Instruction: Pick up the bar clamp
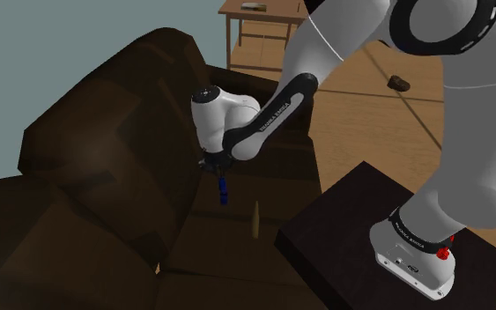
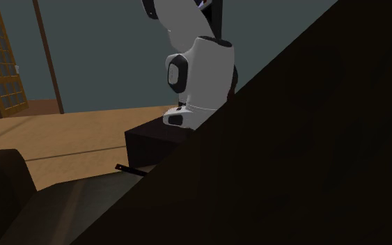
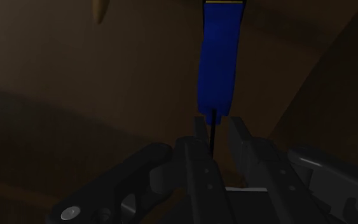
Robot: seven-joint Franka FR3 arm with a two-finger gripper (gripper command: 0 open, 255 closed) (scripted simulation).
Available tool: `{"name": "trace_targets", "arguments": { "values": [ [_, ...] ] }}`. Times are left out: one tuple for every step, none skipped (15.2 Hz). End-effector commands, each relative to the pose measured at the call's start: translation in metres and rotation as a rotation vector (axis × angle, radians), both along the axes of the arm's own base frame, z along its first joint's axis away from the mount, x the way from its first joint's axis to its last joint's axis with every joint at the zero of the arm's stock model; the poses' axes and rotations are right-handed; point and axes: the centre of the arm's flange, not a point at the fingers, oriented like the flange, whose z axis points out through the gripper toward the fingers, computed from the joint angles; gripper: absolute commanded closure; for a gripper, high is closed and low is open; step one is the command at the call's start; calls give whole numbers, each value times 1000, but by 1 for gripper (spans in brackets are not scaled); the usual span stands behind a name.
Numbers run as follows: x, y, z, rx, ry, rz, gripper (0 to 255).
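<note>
In the wrist view, the bar clamp (image 3: 219, 57) escapes you at both ends: its blue handle is cut by the picture's edge; its thin dark bar runs behind the gripper (image 3: 217, 132); the tan object (image 3: 100, 9) is cropped too; in the second exterior view, the sofa's back (image 2: 292, 153) partly covers the stand (image 2: 149, 143).

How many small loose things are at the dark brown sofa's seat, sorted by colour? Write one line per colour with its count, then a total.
Blue: 1, the blue bar clamp with a thin black bar
Tan: 1, the slim tan upright piece
Total: 2
</note>
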Motion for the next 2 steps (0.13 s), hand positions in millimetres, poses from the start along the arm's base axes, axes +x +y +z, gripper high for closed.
{"name": "trace_targets", "arguments": {
  "values": [
    [0,0,7,0,0,0,255],
    [0,0,7,0,0,0,255]
  ]
}}
